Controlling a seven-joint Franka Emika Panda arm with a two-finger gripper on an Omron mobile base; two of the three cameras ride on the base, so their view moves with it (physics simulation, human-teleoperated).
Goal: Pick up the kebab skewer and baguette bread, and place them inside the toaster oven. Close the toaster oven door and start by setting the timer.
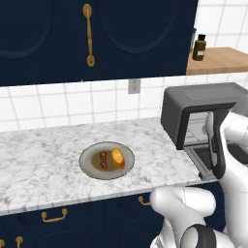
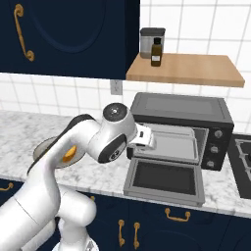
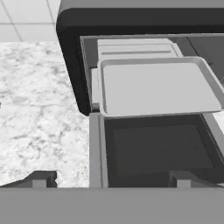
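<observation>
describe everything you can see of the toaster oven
The toaster oven is a dark grey box standing on the marble counter under a wooden shelf. Its door lies folded down flat, dark glass pane up. Inside, a pale grey tray sits partly slid out. Three round knobs run down its right front panel.

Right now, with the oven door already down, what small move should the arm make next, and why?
Probably swing the gripper back toward the plate. The skewer and bread are on it, the toaster oven has its door lying flat open with a bare tray inside, and the open fingers hold nothing.
</observation>
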